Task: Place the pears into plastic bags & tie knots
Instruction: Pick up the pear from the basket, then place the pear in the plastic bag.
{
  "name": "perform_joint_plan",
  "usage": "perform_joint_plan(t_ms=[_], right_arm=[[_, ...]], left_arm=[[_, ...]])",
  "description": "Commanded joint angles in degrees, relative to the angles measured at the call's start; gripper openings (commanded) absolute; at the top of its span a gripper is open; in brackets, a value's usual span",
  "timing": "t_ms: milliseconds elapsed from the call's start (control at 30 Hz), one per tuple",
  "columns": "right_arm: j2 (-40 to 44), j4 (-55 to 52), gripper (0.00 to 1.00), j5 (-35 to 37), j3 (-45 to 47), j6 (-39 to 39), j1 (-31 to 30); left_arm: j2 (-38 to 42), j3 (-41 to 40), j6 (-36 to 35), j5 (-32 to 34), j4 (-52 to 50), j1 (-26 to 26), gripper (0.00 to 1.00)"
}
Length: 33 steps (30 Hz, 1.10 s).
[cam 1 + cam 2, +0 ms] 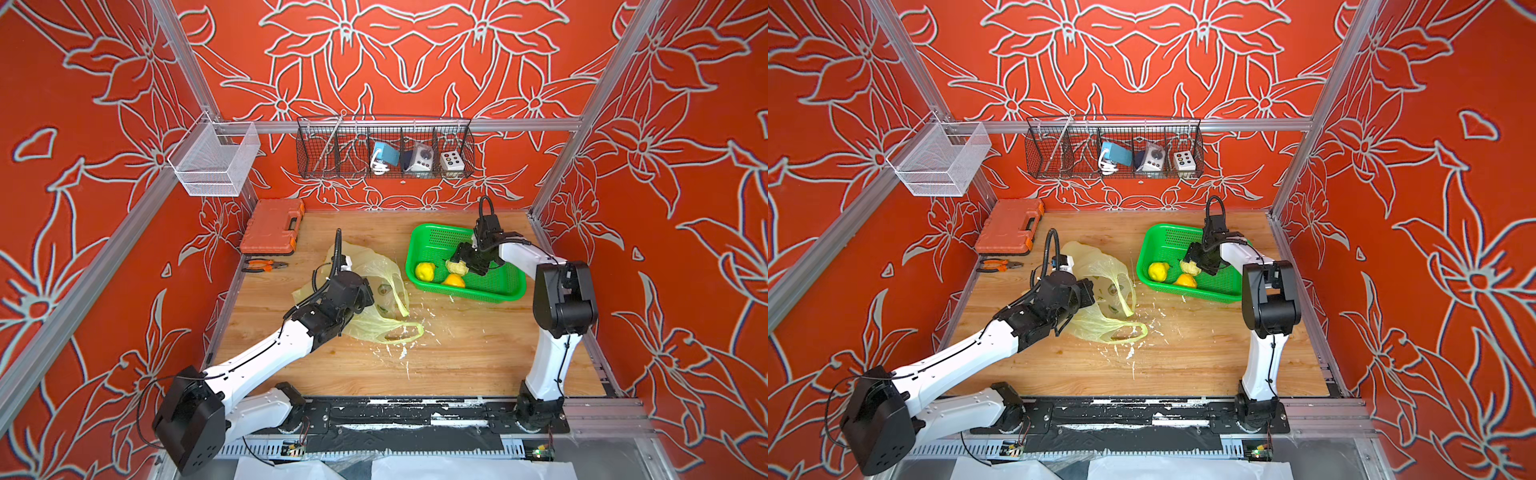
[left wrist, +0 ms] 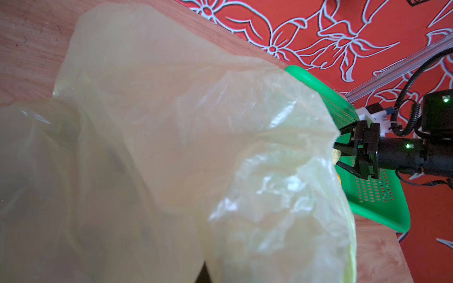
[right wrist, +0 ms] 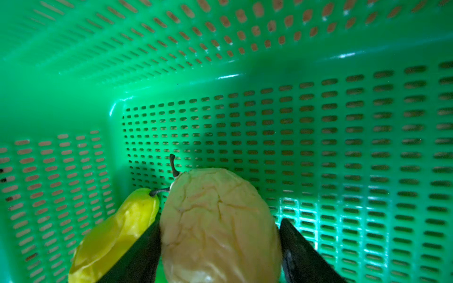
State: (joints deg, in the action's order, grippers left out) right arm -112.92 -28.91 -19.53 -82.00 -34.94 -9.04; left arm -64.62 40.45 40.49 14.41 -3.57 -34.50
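A thin, pale yellow-green plastic bag (image 1: 376,266) (image 1: 1100,266) lies crumpled at mid-table, its loop handles (image 1: 399,332) loose and untied. My left gripper (image 1: 370,297) is shut at the bag's edge, and the film drapes over the left wrist view (image 2: 171,122), hiding the jaws. Inside the green basket (image 1: 432,237) (image 3: 318,122), my right gripper (image 1: 459,266) (image 3: 219,223) has both fingers against a pale, wrinkled pear (image 3: 218,225). A bright yellow pear (image 1: 424,271) (image 3: 115,232) and an orange-yellow one (image 1: 454,281) lie beside it.
An orange tool case (image 1: 272,226) and pliers (image 1: 266,265) sit at the table's back left. White scraps (image 1: 399,353) litter the wood in front of the bag. A black wire rack (image 1: 384,149) and a white mesh basket (image 1: 216,160) hang above the table.
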Motion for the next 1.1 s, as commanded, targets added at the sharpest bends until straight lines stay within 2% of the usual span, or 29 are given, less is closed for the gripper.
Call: perform_joint_plan(t_ms=[0, 133, 300, 467, 633, 767, 900, 1067], right_arm=[[0.07, 0.8, 0.57, -1.51, 0.39, 0.5, -0.11], [3.99, 2.28, 0.4, -2.24, 1.94, -0.28, 0.28], [12.72, 3.4, 0.37, -2.98, 4.36, -1.83, 0.64], [23.92, 5.04, 0.35, -10.04, 9.71, -4.58, -0.89], [36.98, 6.46, 0.35, -16.53, 17.66, -6.72, -8.39], [43.85, 9.25, 0.35, -17.7, 21.79, -10.03, -19.3], [42.43, 14.44, 0.35, -15.41, 23.2, -11.67, -28.32], [30.58, 19.85, 0.33, -13.38, 21.37, -10.36, -29.63]], left_arm=[[0.02, -0.09, 0.46, -0.35, 0.94, 0.23, 0.0], [0.45, -0.16, 0.47, -0.77, 0.61, 0.31, 0.0], [0.98, -0.32, 0.37, -0.86, -0.03, 0.31, 0.0], [0.75, -0.09, 0.71, -1.36, -0.7, 0.31, 0.0], [-1.06, 1.5, 1.38, -2.7, -1.92, 0.31, 0.0], [-3.39, 3.83, 1.43, -5.33, -2.69, 0.31, 0.0], [-5.16, 6.61, 0.82, -7.96, -3.56, 0.31, 0.0], [-4.03, 7.54, 0.77, -9.99, -3.37, 0.29, 0.0]])
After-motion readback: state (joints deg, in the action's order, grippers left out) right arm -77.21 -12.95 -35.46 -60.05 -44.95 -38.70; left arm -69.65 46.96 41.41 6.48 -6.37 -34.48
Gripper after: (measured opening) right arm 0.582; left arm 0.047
